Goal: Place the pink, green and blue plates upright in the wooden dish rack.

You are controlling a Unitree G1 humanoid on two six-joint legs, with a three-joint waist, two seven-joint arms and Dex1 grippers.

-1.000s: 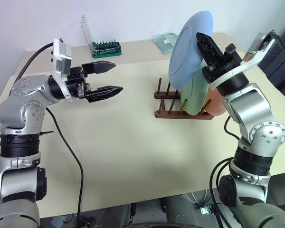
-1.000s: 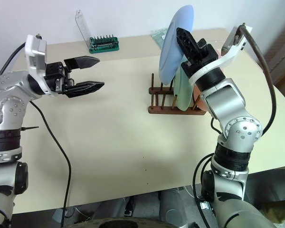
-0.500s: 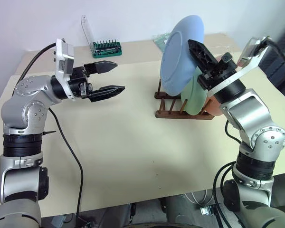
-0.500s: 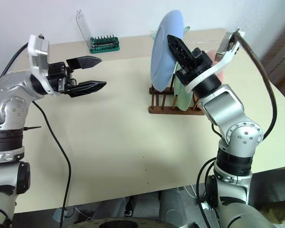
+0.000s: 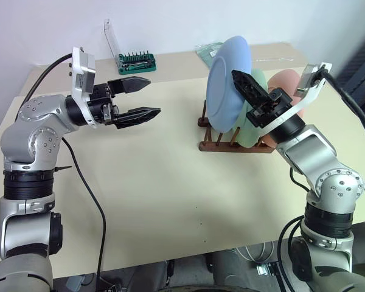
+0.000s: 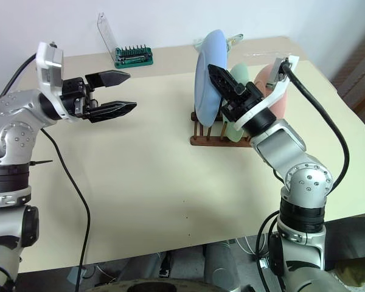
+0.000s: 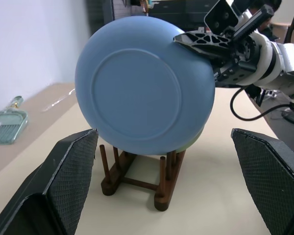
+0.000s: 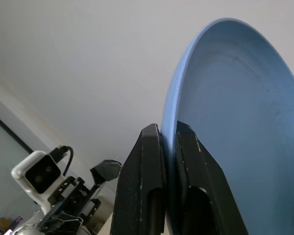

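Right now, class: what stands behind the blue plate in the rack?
Behind the blue plate, pinched by the right gripper, the green plate and pink plate stand in the wooden dish rack. Only parts of them show; the blue plate and arm cover the rest.

Cream-colored desk (image 5: 170,182) here, pretty bare across the front. Back near the wall sits a green screwdriver-bit holder (image 5: 135,60), bits standing up in a row, and its clear lid (image 5: 111,38) is flipped open and standing upright. Further along the far edge lies a clear greenish dustpan (image 5: 210,51). A plain white wall (image 5: 170,18) runs behind it all.
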